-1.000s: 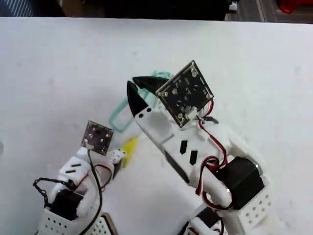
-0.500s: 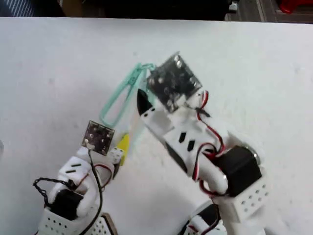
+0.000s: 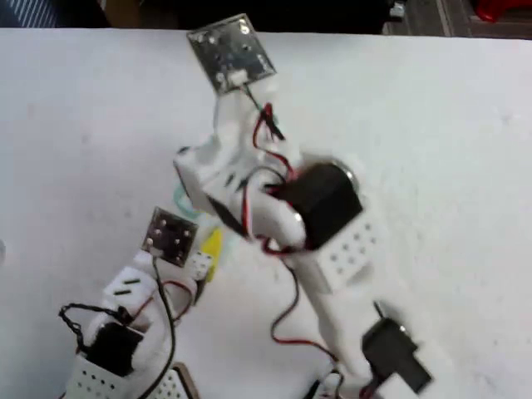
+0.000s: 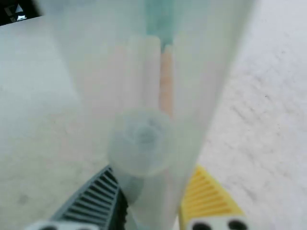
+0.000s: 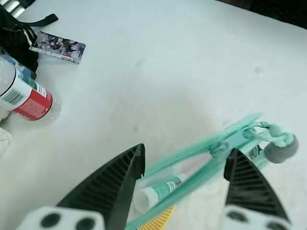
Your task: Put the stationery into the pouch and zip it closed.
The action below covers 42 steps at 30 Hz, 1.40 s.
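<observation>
Two grippers: our left gripper (image 4: 153,184) is pinching the translucent teal-zipped pouch (image 4: 144,72). Our spread right gripper (image 5: 187,151) should be centring over its grey pull (image 5: 279,150).

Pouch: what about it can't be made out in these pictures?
High view: the right arm covers nearly all of the pouch.
Left wrist view: the stationery inside is too close and blurred to identify.
Right wrist view: the zip runs off the picture's edge, so how far it is closed is unclear.
</observation>
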### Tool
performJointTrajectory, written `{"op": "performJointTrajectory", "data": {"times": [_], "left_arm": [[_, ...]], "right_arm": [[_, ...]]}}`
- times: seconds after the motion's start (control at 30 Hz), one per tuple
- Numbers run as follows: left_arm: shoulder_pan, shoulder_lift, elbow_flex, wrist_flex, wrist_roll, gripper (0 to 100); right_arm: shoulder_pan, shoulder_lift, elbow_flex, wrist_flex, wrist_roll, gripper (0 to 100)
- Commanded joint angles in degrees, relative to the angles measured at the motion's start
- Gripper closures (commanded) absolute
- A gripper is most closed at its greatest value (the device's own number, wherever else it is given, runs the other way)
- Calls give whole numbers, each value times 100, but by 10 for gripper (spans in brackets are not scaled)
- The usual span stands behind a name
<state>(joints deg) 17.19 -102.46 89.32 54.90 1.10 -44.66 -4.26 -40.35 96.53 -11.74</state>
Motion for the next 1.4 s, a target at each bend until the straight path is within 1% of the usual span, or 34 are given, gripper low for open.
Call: {"op": "performJointTrajectory", "data": {"times": [0.0, 0.1, 0.23, 0.37, 0.5, 0.57, 0.73, 0.93, 1.1, 1.23, 1.37], "left_arm": [[136, 13, -53, -211, -44, 932], [136, 13, -44, -290, -44, 932], [136, 13, -35, -290, -44, 932], [136, 13, -44, -299, -44, 932], [136, 13, -44, -299, -44, 932], [136, 13, -44, -299, -44, 932], [136, 13, -35, -290, -44, 932], [136, 13, -35, -290, -44, 932], [136, 13, -44, -299, -44, 932], [136, 13, -53, -299, -44, 932], [136, 13, -53, -299, -44, 932]], "right_arm": [[259, 435, -413, 198, -413, 741], [321, 505, -448, 207, -536, 741], [514, 92, -360, 215, -536, 741], [514, -356, 264, 198, -519, 741], [497, -242, 651, -4, -536, 741], [479, -75, 598, -92, -536, 741], [145, 347, 88, -101, -536, 741], [119, 426, -818, 163, -545, 741], [119, 541, -334, -40, -545, 741], [145, 840, -237, -57, -545, 741], [391, 945, -246, 31, -545, 741]]}}
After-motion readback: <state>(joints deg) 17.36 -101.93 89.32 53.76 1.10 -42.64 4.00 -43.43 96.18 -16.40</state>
